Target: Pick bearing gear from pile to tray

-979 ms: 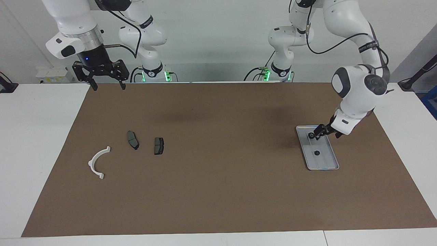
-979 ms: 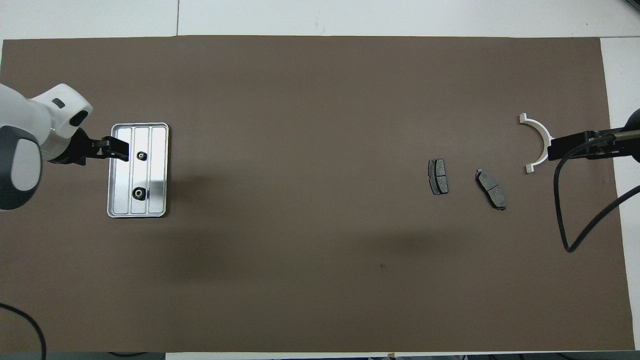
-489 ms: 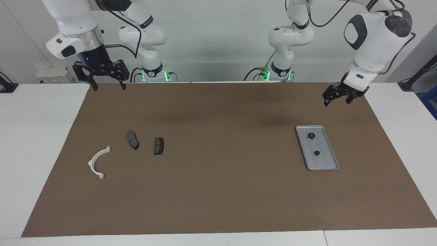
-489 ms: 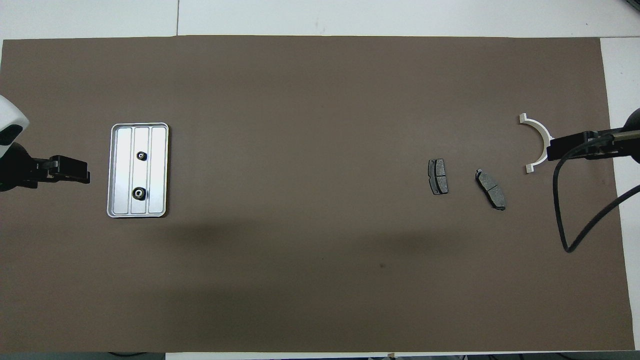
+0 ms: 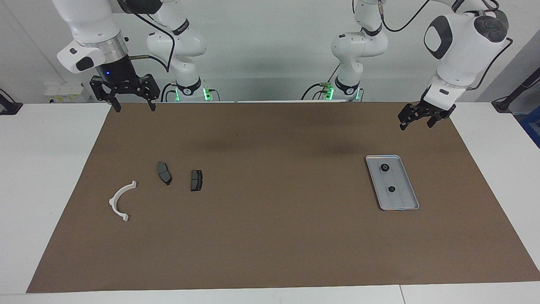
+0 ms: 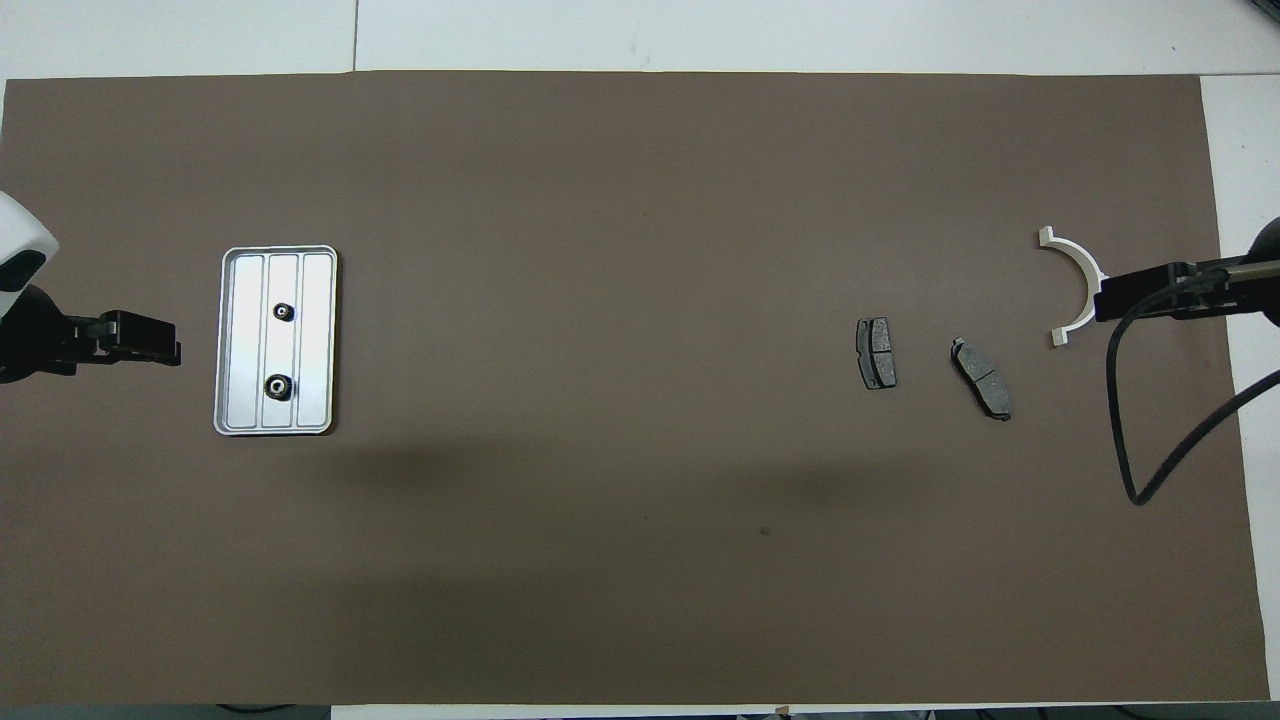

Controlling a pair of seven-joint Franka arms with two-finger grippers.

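The silver tray (image 5: 401, 201) (image 6: 312, 290) lies toward the left arm's end of the table. Two small black bearing gears rest in it, one (image 5: 384, 167) (image 6: 284, 312) farther from the robots in the overhead view than the other (image 5: 391, 188) (image 6: 277, 386). My left gripper (image 5: 416, 125) (image 6: 172, 352) hangs open and empty, raised in the air beside the tray. What remains of the pile, at the right arm's end, is a white half-ring bracket (image 5: 113, 201) (image 6: 1080, 255) and two dark brake pads (image 5: 164, 172) (image 5: 196, 180). My right gripper (image 5: 133, 107) (image 6: 1108, 300) waits open, high over the mat's edge.
A brown mat (image 5: 270, 236) covers most of the white table. In the overhead view the brake pads (image 6: 876, 353) (image 6: 981, 378) lie side by side, and a black cable (image 6: 1125, 440) hangs from the right arm.
The left gripper lifted away from the tray, leaving a gear in it, and rose to a spot beside it. The right arm stayed still.
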